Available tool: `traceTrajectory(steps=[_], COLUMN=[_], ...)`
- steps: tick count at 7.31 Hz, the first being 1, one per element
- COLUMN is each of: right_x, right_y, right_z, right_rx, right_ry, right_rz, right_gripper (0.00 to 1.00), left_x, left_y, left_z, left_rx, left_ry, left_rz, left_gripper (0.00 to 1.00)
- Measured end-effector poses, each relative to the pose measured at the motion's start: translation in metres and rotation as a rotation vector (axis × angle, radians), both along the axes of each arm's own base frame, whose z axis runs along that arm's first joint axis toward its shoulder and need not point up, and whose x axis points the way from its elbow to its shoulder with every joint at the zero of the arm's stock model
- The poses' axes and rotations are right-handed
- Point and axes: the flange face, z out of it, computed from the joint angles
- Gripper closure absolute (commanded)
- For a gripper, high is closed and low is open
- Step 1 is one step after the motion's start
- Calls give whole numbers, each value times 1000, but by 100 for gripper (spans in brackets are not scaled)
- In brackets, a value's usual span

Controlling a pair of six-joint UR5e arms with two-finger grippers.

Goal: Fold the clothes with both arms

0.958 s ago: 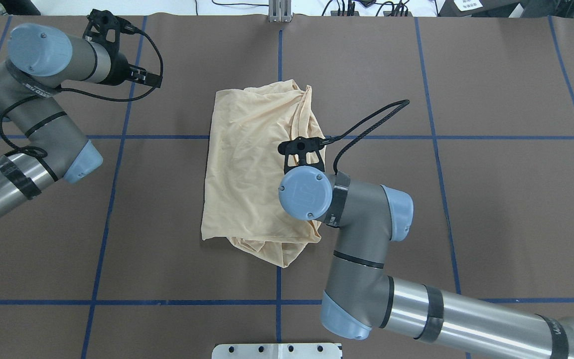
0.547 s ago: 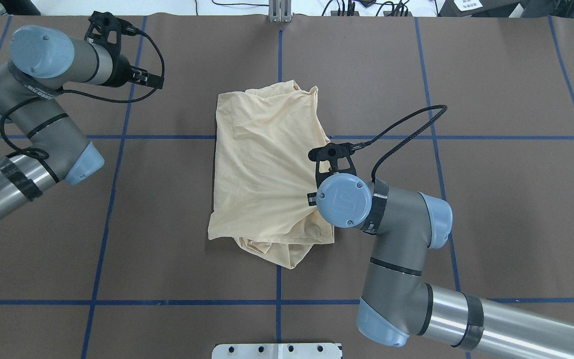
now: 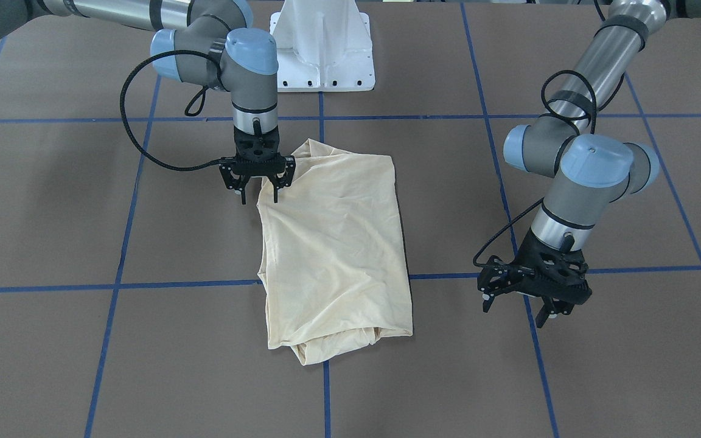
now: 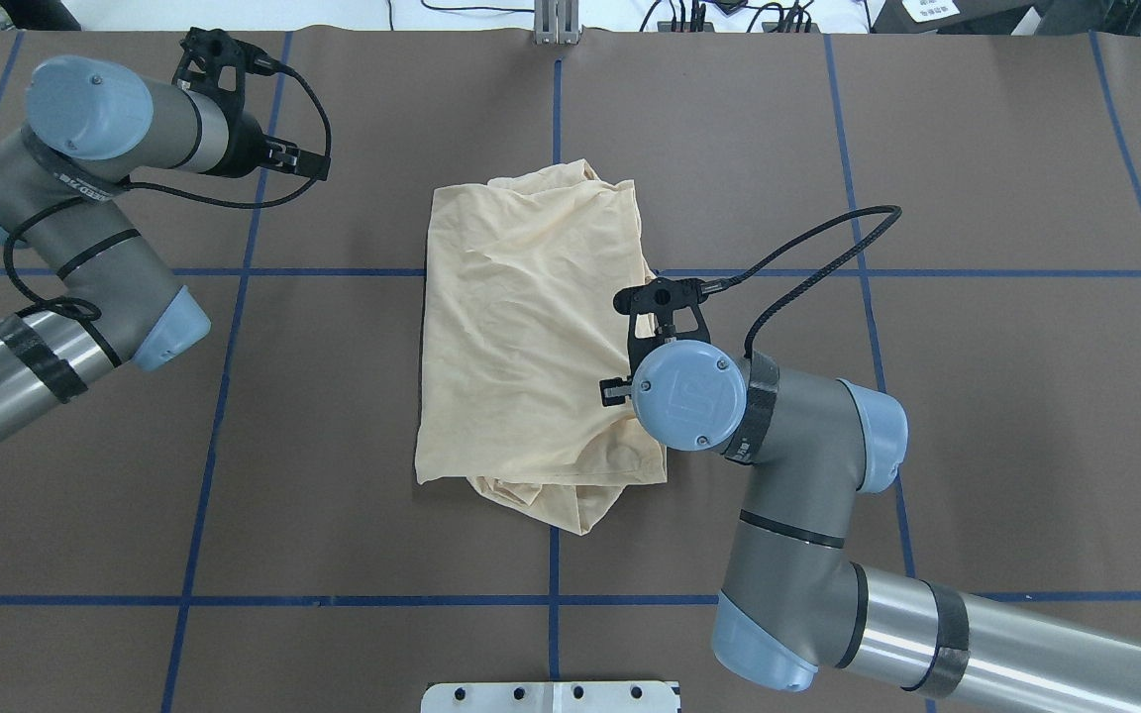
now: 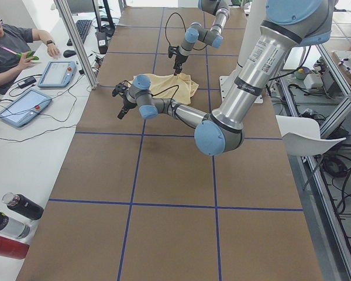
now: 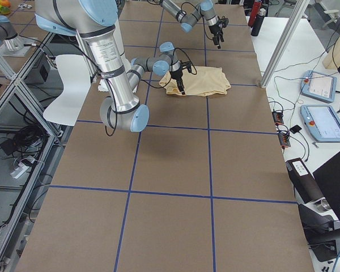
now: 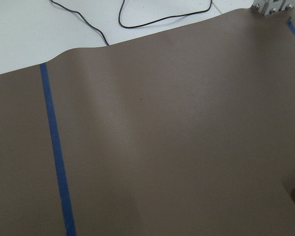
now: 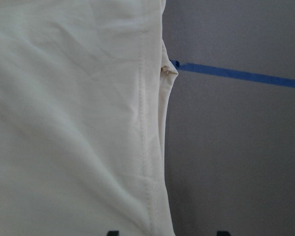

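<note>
Two arms, one garment: nearest the robot's base we see the right gripper point(image 3: 260, 196) standing upright at the near right edge of the T-shirt point(image 4: 521, 337), placed there, we judge, to take that hem for another fold. Its jaws stand wide, one finger over the cloth and one over the bare table point(image 4: 977, 396), straddling the seam and pinching nothing; whether the tips touch down we cannot tell. The shirt lies folded to a rough rectangle at the table's middle, plain side up, loose tucks bulging from both ends. Farther off, the left gripper point(image 3: 515, 311) hangs over bare table, well apart from the shirt, jaws spread and empty, likely waiting its turn
</note>
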Motion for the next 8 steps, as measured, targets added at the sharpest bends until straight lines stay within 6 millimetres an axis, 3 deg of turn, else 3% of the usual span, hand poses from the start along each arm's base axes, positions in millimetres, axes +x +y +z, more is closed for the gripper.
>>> traceTrajectory(steps=[1, 2, 4, 5, 6, 8], right_x=[1, -4, -18, -20, -20, -13], right_y=[6, 18, 42, 47, 48, 46], right_z=[-7, -9, -7, -6, -6, -6], right_rx=[-23, -53, -81, -80, -77, -69], right_ry=[-32, -61, -111, -126, -134, -139], right_rz=[14, 32, 50, 51, 52, 54], right_gripper=[19, 43, 78, 91, 97, 100], left_x=[0, 0, 0, 0, 0, 0], left_y=[0, 0, 0, 0, 0, 0], left_z=[0, 1, 2, 2, 2, 2], left_rx=[0, -1, -2, -2, -2, -2], left_ry=[0, -1, -2, -2, -3, -2], left_rz=[0, 0, 0, 0, 1, 1], left_gripper=[0, 0, 0, 0, 0, 0])
